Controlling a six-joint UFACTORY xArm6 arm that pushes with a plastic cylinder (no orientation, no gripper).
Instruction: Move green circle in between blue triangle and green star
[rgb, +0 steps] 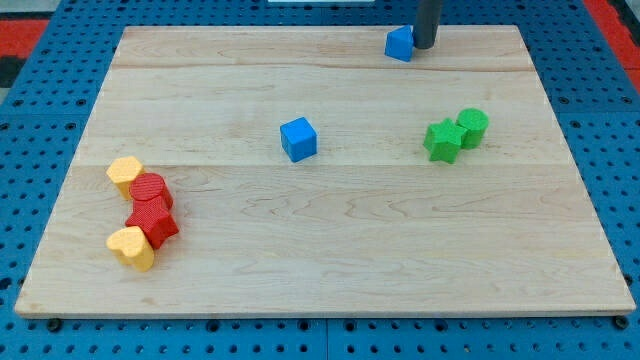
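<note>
The green circle (473, 127) sits at the view's right, touching the right side of the green star (443, 140). The blue triangle (400, 44) lies near the view's top edge of the board, right of centre. My tip (424, 46) stands right beside the blue triangle, on its right side, touching or nearly touching it. The tip is well above the green circle and star in the view.
A blue cube (298, 138) sits near the board's middle. At the view's left is a cluster: a yellow block (125, 174), a red cylinder (150, 189), a red block (153, 222) and a yellow heart (132, 247). The wooden board (320, 270) lies on blue pegboard.
</note>
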